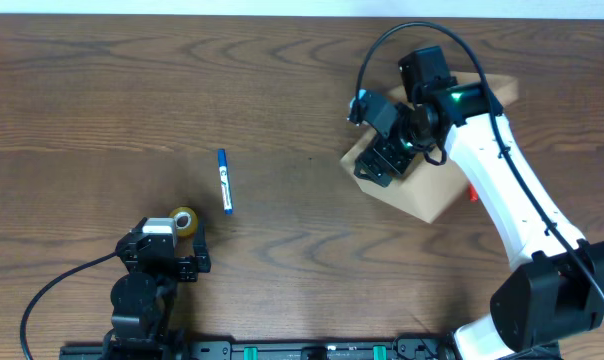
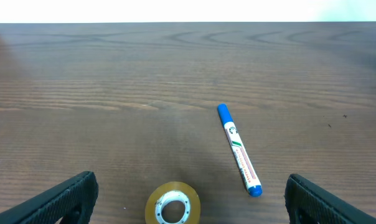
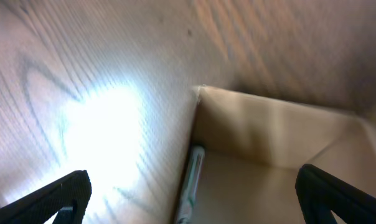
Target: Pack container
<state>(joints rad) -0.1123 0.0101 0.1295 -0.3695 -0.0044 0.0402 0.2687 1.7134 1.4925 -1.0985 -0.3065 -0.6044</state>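
Here, the overhead view shows the container (image 1: pixel 434 190), a small tan cardboard box, on the right side of the wooden table (image 1: pixel 82 100). It sits at an angle, with its hinged flap (image 1: pixel 502 90) folded back on the far side. The right gripper (image 1: pixel 385 160) hangs over the box's open mouth at its left corner. In the right wrist view its two fingers (image 3: pixel 51 199) are spread wide with nothing between them. Below them a pale pen-like item (image 3: pixel 191 180) lies inside the box along its near wall.

The left gripper (image 2: pixel 189 182) waits raised at the near left of the table, its jaws also wide apart and empty. A tape roll (image 2: pixel 172 203) lies just in front of it and a blue-capped marker (image 2: pixel 239 151) a little farther out. Both are well apart from the box.

Handling, as a judgement: the box is probably light and thin-walled. It is stiff enough to hold its shape, but it would slide on the smooth table under a sideways push and would dent under a hard squeeze. A wall near a corner, where the card is stiffest, looks the better place to grip. The flap is best taken at its free edge, since the hinge crease bends easily.
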